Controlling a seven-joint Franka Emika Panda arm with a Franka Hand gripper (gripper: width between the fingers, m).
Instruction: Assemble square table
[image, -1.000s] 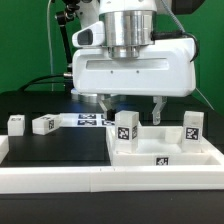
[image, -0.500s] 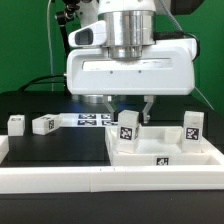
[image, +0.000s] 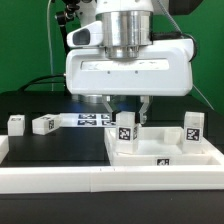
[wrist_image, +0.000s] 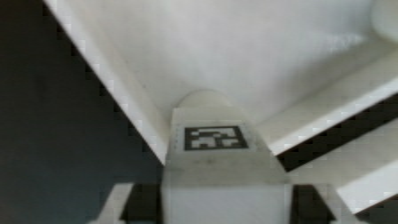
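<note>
The square table's white slab lies at the exterior view's right. Two tagged white legs stand upright on it, one at its left corner and one at its right. My gripper reaches down over the left leg, its jaws shut on the leg's top. In the wrist view this leg fills the gap between the fingers, its tag facing the camera, with the slab behind it. Two more legs lie loose on the black table at the left.
The marker board lies flat behind the gripper. A long white rail edges the front of the work surface. Cables and a green wall stand at the back.
The jaws have come together onto the left leg, and the gripper has shifted a little to the exterior view's left. Over the last half second little has moved.
</note>
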